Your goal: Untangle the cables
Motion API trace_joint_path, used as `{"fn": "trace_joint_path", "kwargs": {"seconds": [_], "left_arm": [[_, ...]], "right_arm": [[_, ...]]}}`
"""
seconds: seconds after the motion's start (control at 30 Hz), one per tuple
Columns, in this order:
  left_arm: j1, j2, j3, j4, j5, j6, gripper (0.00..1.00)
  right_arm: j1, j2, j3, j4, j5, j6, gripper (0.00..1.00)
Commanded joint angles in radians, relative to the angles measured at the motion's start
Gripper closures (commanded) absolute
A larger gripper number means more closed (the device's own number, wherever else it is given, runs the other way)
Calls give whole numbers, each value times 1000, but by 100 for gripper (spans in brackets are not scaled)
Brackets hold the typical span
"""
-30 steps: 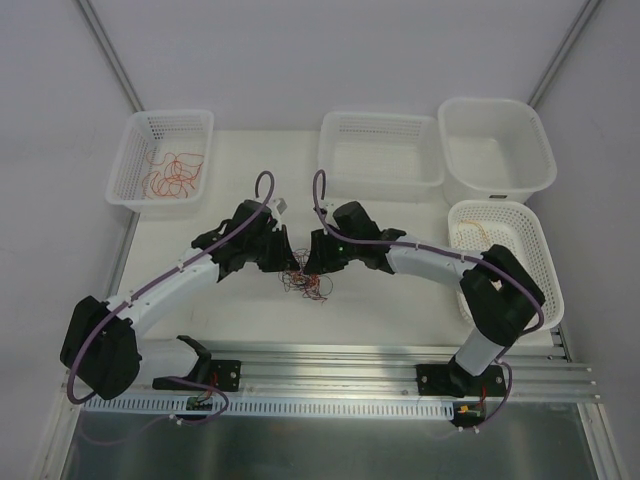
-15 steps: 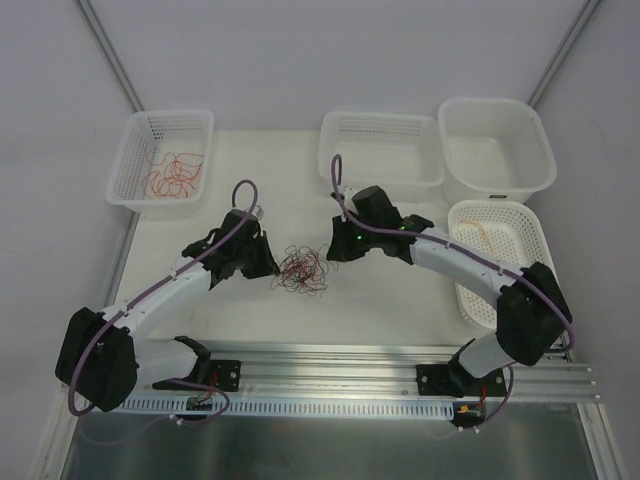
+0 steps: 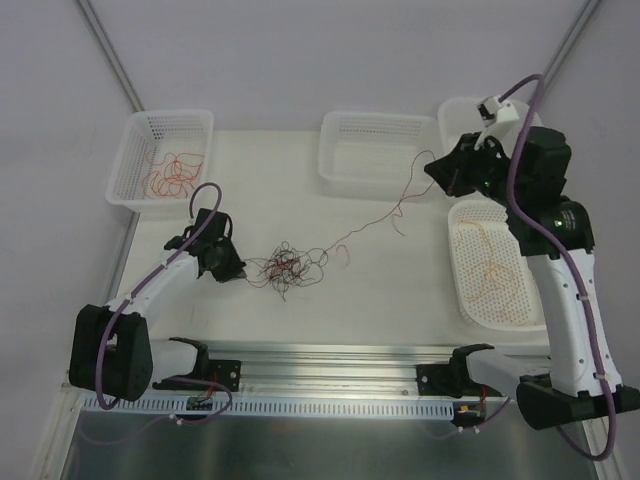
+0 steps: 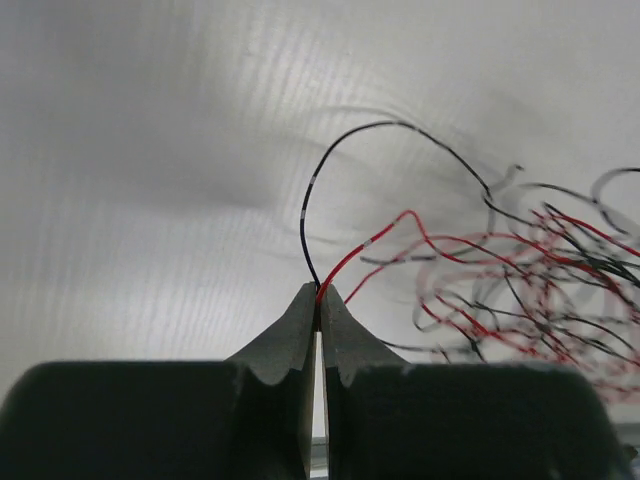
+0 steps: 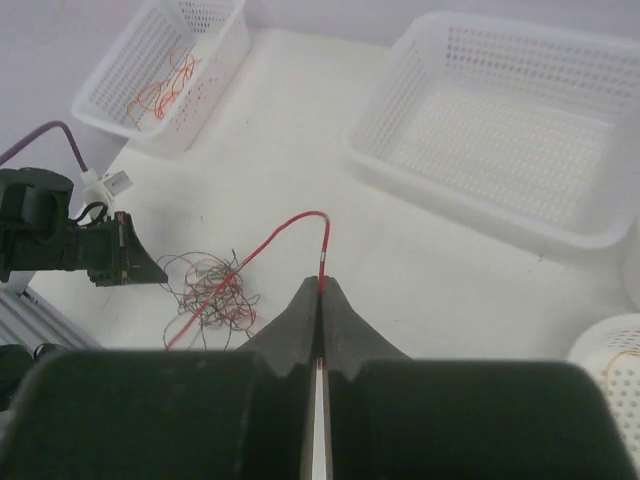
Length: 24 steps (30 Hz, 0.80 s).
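Observation:
A tangle of thin red, maroon and black cables (image 3: 283, 268) lies on the white table left of centre; it also shows in the right wrist view (image 5: 208, 290). My left gripper (image 3: 236, 272) is at the tangle's left edge, shut on a black and a red strand (image 4: 340, 268) of it. My right gripper (image 3: 442, 170) is raised at the back right, shut on one red cable (image 5: 275, 236) partway along. That cable (image 3: 372, 222) runs stretched from the tangle up to the right gripper.
A basket (image 3: 150, 190) at back left holds orange and red cables. An empty mesh basket (image 3: 375, 175) stands at back centre, a solid white bin (image 3: 520, 185) at back right. A basket (image 3: 520, 300) at right holds tan cables. A metal rail (image 3: 330, 360) runs along the near edge.
My right gripper has risen and swung far to the back right, drawing one red cable out of the tangle. My left gripper has moved left and nearer, holding the tangle, which has spread.

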State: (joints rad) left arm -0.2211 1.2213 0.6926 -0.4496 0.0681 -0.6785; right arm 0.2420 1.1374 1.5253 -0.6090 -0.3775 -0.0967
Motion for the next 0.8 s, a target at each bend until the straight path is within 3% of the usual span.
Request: {"fn": "trace_joint_path", "kwargs": {"seconds": [0.0,0.13,0.47,0.67,0.77], "left_arm": [[35,7,65,-81,-91,19,100],[95,7,103,-130,-163,60,100],[106,47,133,-176,-276,143,100],[120,66,113,-195,-326,165,100],[129,72,114,-199,-340,175,100]], "right_arm": [[-76,-36,119,-86,-70,-46,99],[-125,-65,183,-83,-77,-41,99],[-132,-68,233,-43,-164,0,99],[-150,-77,298,-60,-103,-14,99],[-161,-61,418,-103,-39,-46,99]]}}
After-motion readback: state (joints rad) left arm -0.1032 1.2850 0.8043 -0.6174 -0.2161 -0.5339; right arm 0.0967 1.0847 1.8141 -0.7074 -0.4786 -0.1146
